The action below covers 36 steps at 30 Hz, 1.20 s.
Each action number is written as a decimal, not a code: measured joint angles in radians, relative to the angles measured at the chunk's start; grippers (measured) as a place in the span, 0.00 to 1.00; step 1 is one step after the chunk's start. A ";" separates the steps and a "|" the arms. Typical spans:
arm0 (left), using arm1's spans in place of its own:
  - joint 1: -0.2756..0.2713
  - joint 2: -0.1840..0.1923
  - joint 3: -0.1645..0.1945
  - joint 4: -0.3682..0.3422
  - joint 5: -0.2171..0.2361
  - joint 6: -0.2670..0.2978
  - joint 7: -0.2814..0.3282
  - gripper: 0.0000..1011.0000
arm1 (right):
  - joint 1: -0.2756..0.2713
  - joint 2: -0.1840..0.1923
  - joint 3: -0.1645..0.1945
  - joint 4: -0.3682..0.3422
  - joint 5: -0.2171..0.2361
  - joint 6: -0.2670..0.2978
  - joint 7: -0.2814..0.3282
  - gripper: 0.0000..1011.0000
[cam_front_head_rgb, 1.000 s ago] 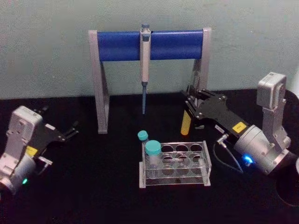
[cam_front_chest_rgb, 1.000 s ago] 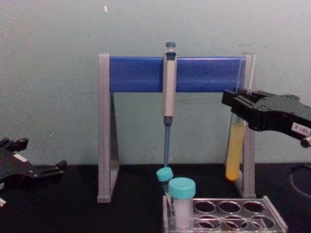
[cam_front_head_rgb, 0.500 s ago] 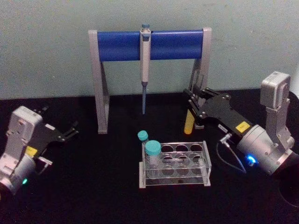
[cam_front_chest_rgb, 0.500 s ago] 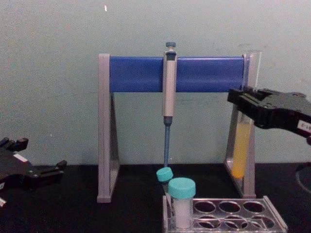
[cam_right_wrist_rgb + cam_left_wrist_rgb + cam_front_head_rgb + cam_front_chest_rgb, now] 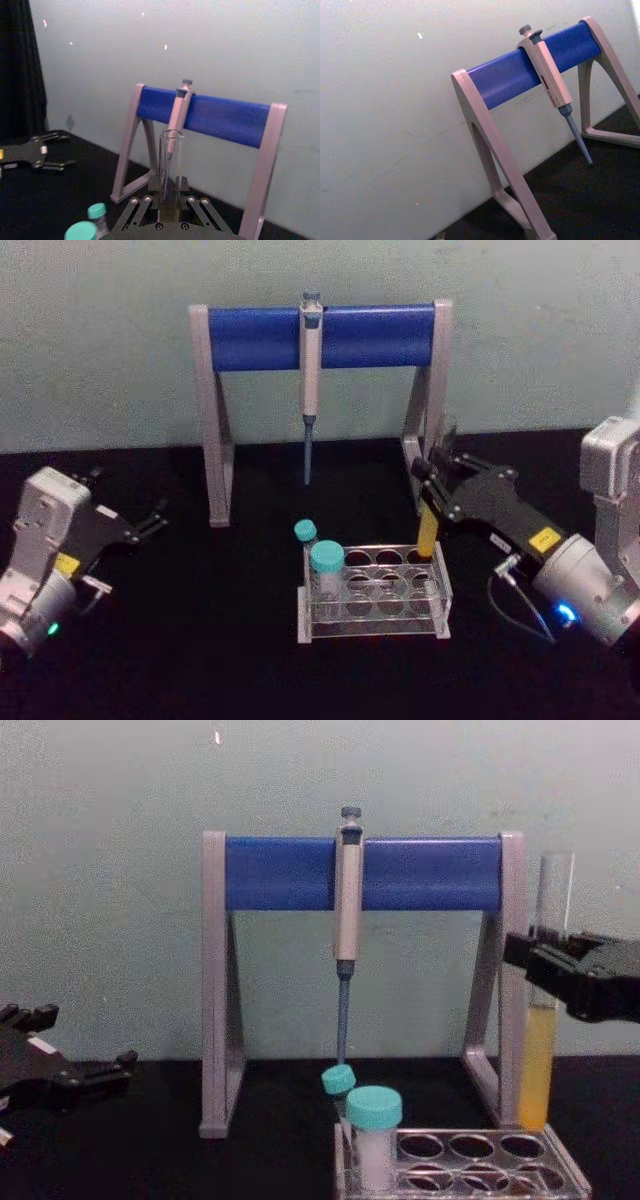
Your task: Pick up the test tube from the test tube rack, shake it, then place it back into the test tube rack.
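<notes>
Between our right jaws, clamped on its glass above the yellow liquid, the test tube [image 5: 540, 1065] hangs near upright, its lower end at the far right corner of the test tube rack [image 5: 372, 628]; our left jaws rest spread apart, low at the table's [image 5: 220, 640] left

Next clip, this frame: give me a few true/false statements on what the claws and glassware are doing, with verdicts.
1. The right claw grips the tube. True.
2. The tube lies on its side. False: it is held upright over the right end of the rack.
3. The pipette hangs on the stand. True.
4. The left claw holds a vial. False: it is open and holds nothing, off to the left; the vial stands in the rack.
5. The tube's liquid is blue. False: it is yellow.
</notes>
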 joint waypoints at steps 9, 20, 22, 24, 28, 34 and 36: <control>0.000 0.000 0.000 0.000 0.000 0.000 0.000 1.00 | -0.023 0.016 -0.029 -0.031 0.039 0.029 0.052 0.22; 0.000 0.000 0.000 0.000 0.000 0.000 0.000 1.00 | 0.074 -0.028 -0.088 0.071 0.065 -0.013 0.096 0.22; 0.000 0.000 0.000 0.000 0.000 0.000 0.000 1.00 | 0.097 -0.039 -0.093 0.098 0.061 -0.028 0.093 0.22; 0.000 0.000 0.000 0.000 0.000 0.000 0.000 1.00 | 0.113 -0.047 -0.094 0.120 0.053 -0.039 0.084 0.22; 0.000 0.000 0.000 0.000 0.000 0.000 0.000 1.00 | 0.131 -0.054 -0.089 0.143 0.040 -0.050 0.067 0.22; 0.000 0.000 0.000 0.000 0.000 0.000 0.000 1.00 | 0.132 -0.053 -0.073 0.148 0.030 -0.054 0.050 0.22; 0.000 0.000 0.000 0.000 0.000 0.000 0.000 1.00 | 0.130 -0.052 -0.071 0.147 0.028 -0.054 0.049 0.22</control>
